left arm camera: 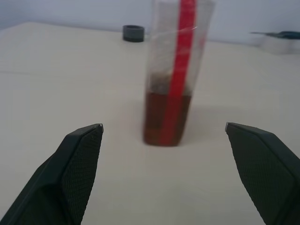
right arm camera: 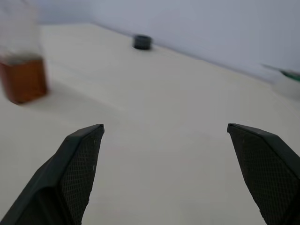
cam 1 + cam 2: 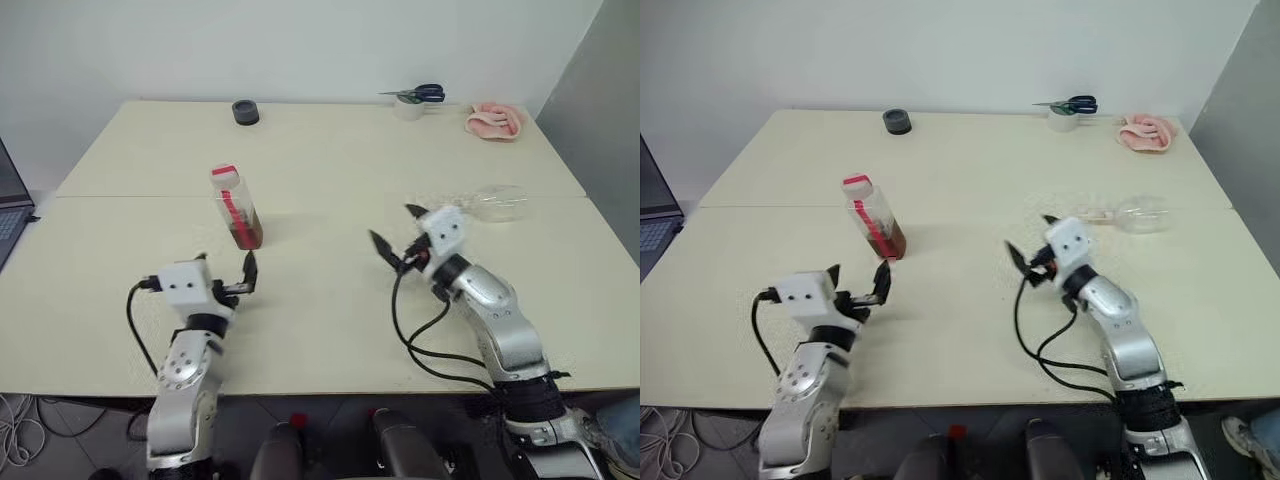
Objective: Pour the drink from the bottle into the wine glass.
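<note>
Left gripper (image 3: 226, 276) lined up on bottle (image 3: 237, 208); both sets of fingers stood wide.
Bottle stood upright mid-surface, glass (image 3: 487, 203) lay toppled behind right gripper (image 3: 396, 234); you'd best square fingers round the lower body before closing.

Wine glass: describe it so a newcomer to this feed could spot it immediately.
Start at the cream table and go to its right side, just beyond the right hand. The wine glass lies there on its side, not upright. It is clear and colourless, unlike the red-capped bottle of brown drink standing on the left and the pink cloth at the far right corner.
</note>
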Controlling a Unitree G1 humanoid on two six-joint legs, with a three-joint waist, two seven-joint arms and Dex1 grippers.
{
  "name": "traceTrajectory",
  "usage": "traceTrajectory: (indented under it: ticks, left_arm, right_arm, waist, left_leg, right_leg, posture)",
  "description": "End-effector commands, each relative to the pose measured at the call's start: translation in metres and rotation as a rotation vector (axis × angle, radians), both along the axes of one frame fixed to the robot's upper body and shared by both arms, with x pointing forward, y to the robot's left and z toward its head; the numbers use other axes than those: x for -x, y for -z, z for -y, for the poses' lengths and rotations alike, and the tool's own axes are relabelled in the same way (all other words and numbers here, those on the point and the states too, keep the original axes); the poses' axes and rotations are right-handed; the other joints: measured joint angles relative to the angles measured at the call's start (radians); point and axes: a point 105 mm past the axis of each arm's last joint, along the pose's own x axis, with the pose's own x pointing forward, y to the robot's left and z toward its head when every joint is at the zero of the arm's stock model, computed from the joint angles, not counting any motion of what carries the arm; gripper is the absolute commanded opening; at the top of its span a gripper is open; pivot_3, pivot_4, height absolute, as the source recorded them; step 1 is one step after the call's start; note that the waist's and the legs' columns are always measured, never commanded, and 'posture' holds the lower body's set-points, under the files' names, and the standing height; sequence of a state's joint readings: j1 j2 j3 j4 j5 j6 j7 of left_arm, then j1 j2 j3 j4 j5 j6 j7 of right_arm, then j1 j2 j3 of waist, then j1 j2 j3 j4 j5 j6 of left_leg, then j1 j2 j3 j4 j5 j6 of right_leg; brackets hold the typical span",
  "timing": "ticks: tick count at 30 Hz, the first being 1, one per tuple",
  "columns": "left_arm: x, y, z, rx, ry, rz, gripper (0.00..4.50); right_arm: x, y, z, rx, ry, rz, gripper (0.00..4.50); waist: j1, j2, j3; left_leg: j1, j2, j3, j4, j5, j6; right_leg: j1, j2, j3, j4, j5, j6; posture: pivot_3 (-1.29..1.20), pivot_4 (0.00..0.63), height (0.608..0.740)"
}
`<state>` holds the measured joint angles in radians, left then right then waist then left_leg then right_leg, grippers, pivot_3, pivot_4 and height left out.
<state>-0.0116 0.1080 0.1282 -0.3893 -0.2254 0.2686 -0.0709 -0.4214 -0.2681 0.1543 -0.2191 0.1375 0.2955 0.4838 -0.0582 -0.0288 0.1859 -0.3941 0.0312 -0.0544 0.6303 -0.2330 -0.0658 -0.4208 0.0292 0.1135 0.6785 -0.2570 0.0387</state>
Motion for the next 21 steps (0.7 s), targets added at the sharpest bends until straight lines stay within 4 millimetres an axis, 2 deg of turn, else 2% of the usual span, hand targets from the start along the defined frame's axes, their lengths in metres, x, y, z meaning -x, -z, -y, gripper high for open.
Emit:
traceTrajectory:
  ticks: [1,4,10,14,18,21]
  left_arm:
    - [-0.005,-0.028,0.01,-0.005,0.007,0.076,4.48]
    - [-0.011,-0.042,0.015,-0.021,0.005,0.105,4.48]
    - [-0.016,-0.065,0.008,-0.032,-0.074,0.175,4.48]
    - [-0.023,-0.068,0.009,-0.045,-0.107,0.169,4.48]
    - [-0.024,-0.07,0.005,-0.068,-0.137,0.154,4.48]
    - [-0.027,-0.065,0.0,-0.084,-0.151,0.121,4.48]
  right_arm:
    - [0.016,-0.013,-0.021,0.044,-0.168,0.022,4.5]
    - [0.018,-0.01,-0.027,0.074,-0.221,0.003,4.5]
    - [0.024,0.0,-0.035,0.116,-0.307,-0.046,4.5]
    - [0.031,0.003,-0.037,0.123,-0.354,-0.065,4.5]
    - [0.031,-0.006,-0.035,0.11,-0.362,-0.051,4.5]
    - [0.031,-0.029,-0.035,0.064,-0.395,-0.035,4.5]
  waist:
    - [0.001,-0.001,-0.001]
    - [0.002,-0.002,-0.001]
    - [0.001,-0.002,-0.001]
    - [0.001,-0.002,-0.001]
    - [0.001,-0.002,-0.001]
    - [0.0,-0.002,-0.001]
  left_leg:
    - [0.0,0.0,-0.001,0.0,0.0,0.0]
    - [0.0,0.0,-0.002,0.0,0.0,0.0]
    - [-0.001,0.0,-0.002,0.001,0.0,0.0]
    - [-0.001,0.0,-0.003,0.001,0.0,0.0]
    - [-0.001,0.0,-0.003,0.001,0.0,0.0]
    - [-0.001,0.0,-0.003,0.001,0.0,0.0]
  right_leg:
    - [0.0,0.0,-0.001,0.0,0.0,0.0]
    - [0.001,0.0,-0.001,-0.001,0.0,0.0]
    - [0.001,0.0,-0.002,0.0,0.0,0.0]
    - [0.001,0.0,-0.002,0.0,0.0,0.0]
    - [0.001,0.0,-0.003,0.0,0.0,0.0]
    - [0.0,0.0,-0.003,0.0,0.0,0.0]
  posture:
    - [0.0,0.15,0.74]
    - [0.0,0.15,0.74]
    - [0.0,0.15,0.74]
    - [0.0,0.15,0.74]
    - [0.0,0.15,0.74]
    - [0.0,0.15,0.74]
